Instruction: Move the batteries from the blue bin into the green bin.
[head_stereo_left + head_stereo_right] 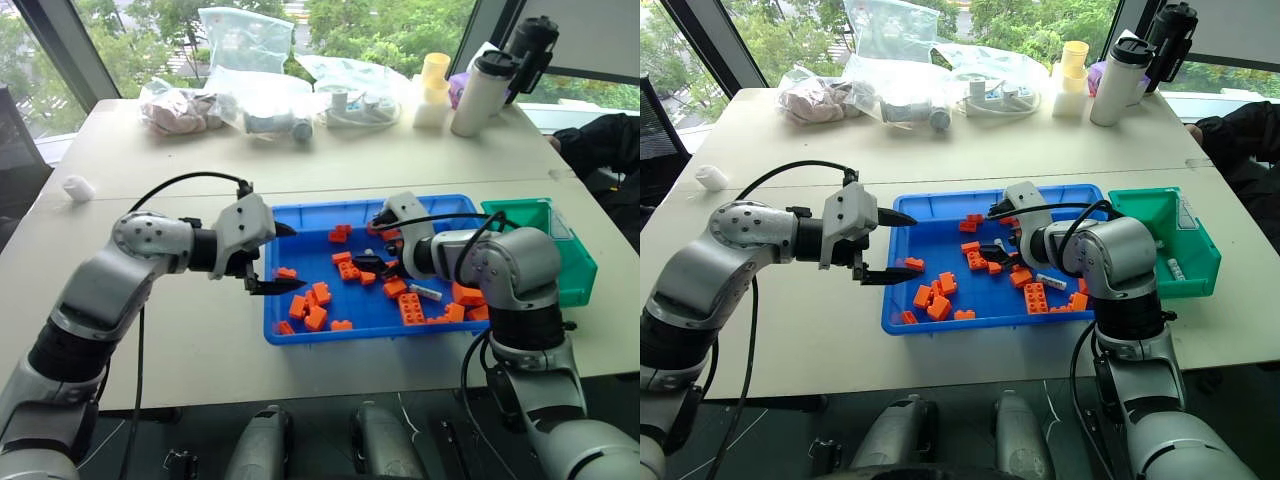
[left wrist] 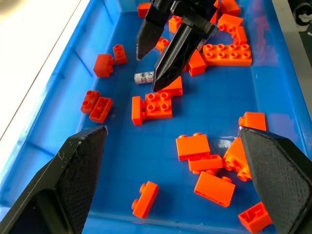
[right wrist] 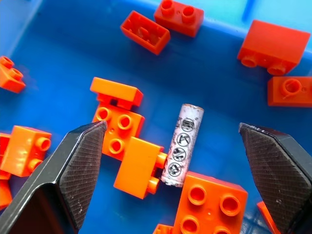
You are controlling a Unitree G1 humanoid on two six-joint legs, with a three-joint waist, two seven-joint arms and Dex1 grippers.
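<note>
Right gripper (image 3: 173,141) fingers spread wide, empty, straddled battery (image 3: 181,145) wedged against orange bricks (image 3: 131,146) in blue bin (image 1: 300,215) for pickup. Left gripper (image 1: 275,260) open, empty, held clear at the bin's left end.

The big pale table (image 1: 180,330) holds the blue bin (image 1: 300,335), the green bin (image 1: 578,270), bags (image 1: 250,70) and cups (image 1: 434,90).
</note>
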